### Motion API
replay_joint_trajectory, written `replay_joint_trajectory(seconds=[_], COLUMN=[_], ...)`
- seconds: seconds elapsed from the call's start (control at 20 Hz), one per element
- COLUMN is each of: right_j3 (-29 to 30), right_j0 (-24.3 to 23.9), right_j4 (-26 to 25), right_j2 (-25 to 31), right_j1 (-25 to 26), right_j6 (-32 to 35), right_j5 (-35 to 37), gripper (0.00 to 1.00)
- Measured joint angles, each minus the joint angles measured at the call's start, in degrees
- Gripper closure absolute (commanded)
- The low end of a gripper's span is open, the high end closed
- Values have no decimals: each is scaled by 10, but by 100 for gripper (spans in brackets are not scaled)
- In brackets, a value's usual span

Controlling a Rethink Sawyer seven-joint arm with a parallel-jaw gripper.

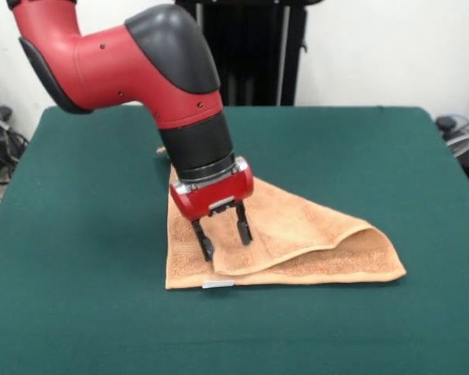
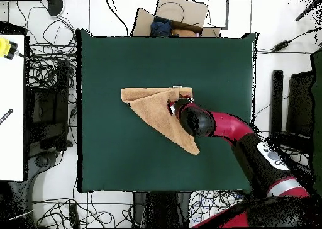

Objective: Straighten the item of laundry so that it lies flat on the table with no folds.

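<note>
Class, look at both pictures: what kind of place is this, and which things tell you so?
Probably a robotics lab: a Sawyer arm works a towel on a green-covered table, ringed by loose cables.

Arm point(image 1: 133, 66): glossy red shell, thick rounded links. Elbow cap black, smooth, dome-shaped. Small dark screw holes dotted along red shell. Black trim strip on upper link's side. Wrist section black cylinder, ending in silver metal ring. Gripper point(image 1: 223, 233): red rounded block body, small grey plate on front face, two slim black fingers point(image 1: 243, 223) with gap between. Overhead view: red forearm point(image 2: 229, 126), black cap point(image 2: 194, 120), grey-white round panel with dark marking point(image 2: 274, 157) near base.
</note>
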Motion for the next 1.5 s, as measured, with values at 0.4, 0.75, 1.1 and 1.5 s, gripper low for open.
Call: replay_joint_trajectory(seconds=[0.4,0.75,1.1,1.5], right_j3=[11,21,21,21], right_j0=[14,15,15,15], right_j4=[0,0,0,0], right_j2=[-1,-1,-1,-1], right_j1=[-18,-21,-21,-21], right_j6=[0,0,0,0], right_j5=[0,0,0,0], gripper=[0,100,100,100])
